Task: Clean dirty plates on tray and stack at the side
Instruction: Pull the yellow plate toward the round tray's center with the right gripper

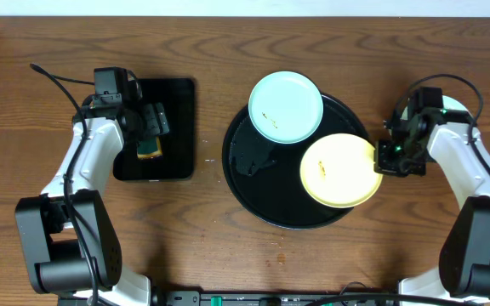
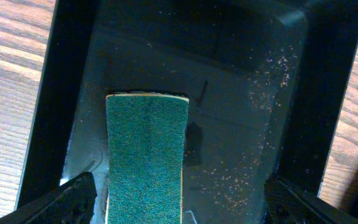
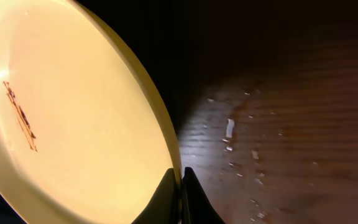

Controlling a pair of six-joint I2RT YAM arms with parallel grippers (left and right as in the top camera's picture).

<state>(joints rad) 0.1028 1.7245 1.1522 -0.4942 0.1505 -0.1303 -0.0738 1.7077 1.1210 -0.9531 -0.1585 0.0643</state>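
Right gripper (image 3: 180, 186) is clamped tight, jaws pinched onto the near rim of the yellow plate (image 3: 73, 112), and the plate fans away from the fingertips with a brown smear (image 3: 20, 118) across its face! From overhead that plate sits on the hand's side of the round black tray (image 1: 253, 195), its edge hanging over the tray's rim right where the hand grips it. Beyond it, farther from the hand, the mint-blue plate (image 1: 286, 106) lies on the tray's far edge, tiny specks on it. Over to the left gripper (image 2: 179, 202): jaws spread wide, holding nothing, hovering just above a green sponge (image 2: 146, 155) lying between its fingers in the rectangular black tray (image 2: 328, 93), pale crumbs scattered beside it. Both plates are well apart from this hand
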